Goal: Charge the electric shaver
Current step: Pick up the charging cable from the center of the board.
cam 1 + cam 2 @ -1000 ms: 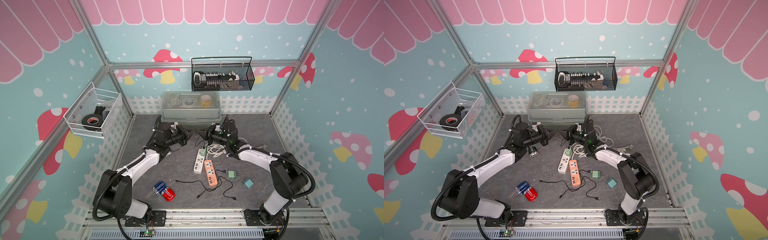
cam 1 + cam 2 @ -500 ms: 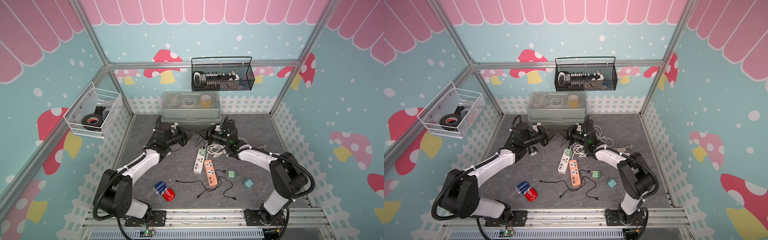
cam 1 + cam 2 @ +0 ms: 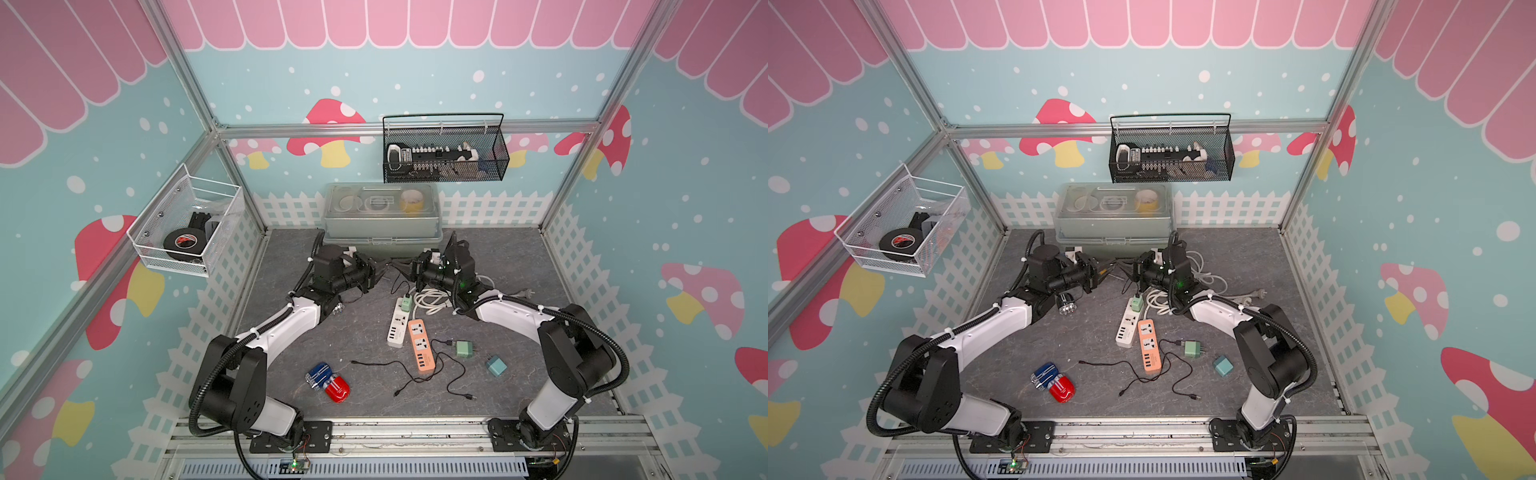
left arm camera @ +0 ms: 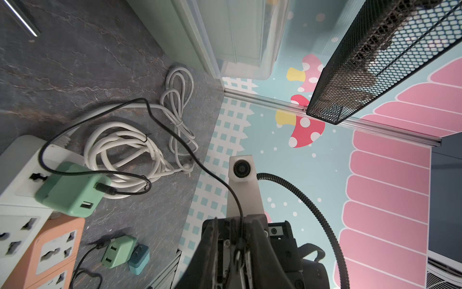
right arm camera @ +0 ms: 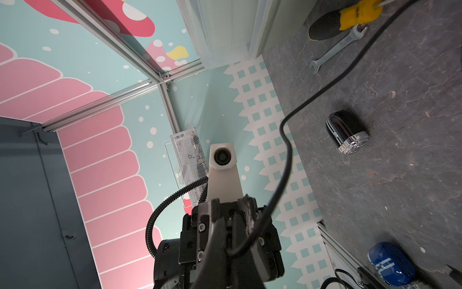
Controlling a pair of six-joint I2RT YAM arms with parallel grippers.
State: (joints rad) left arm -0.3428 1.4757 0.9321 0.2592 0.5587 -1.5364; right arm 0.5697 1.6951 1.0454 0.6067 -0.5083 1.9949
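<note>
The left claw (image 4: 233, 221) is easing shut above the back edge of the worktop (image 3: 519, 257). Its jaws are now a little open with the black charging cable (image 5: 289, 152) running between them, while the right claw (image 5: 231, 202) stays clamped shut on that cable (a handover, by the look of it). The electric shaver (image 5: 346, 133) lies unplugged toward the worktop's left edge, so plugging it in remains to be done.
</note>
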